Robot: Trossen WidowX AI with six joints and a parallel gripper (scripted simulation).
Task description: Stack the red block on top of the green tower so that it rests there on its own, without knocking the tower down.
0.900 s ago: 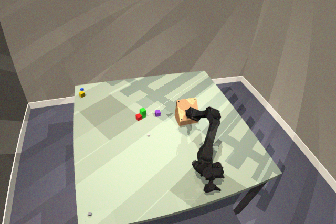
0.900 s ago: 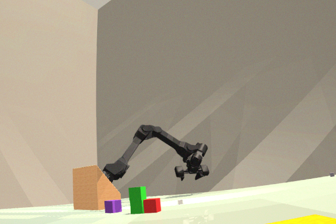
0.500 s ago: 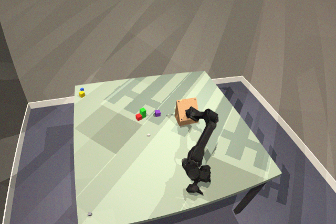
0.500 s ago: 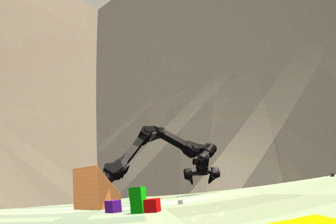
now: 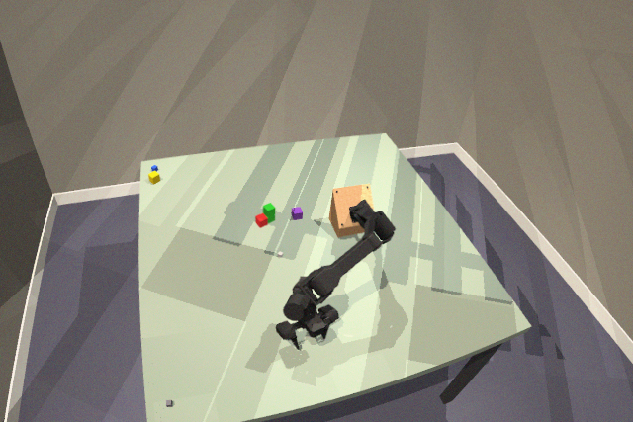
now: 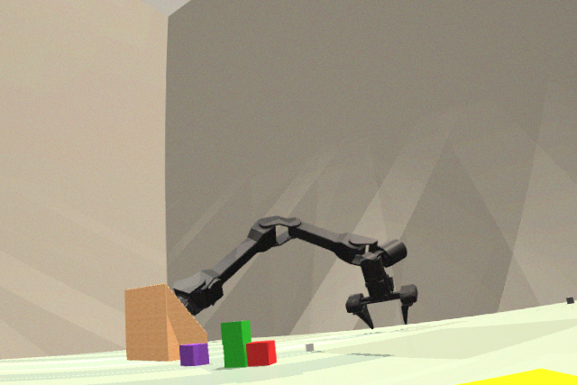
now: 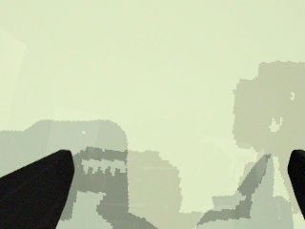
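Trouble could come at the pickup: red block (image 5: 261, 219) touches the green tower (image 5: 269, 211) (claw (image 6: 383, 316) spread, empty), so a finger could topple it.

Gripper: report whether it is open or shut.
Open. The gripper hangs just above the table, fingers spread wide with nothing between them; the red block sits far off beside the green tower.

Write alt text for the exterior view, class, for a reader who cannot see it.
A black robot arm reaches from a tan block, its open gripper empty just above a pale table. Far from it, a red block sits against a taller green tower, beside a purple cube.
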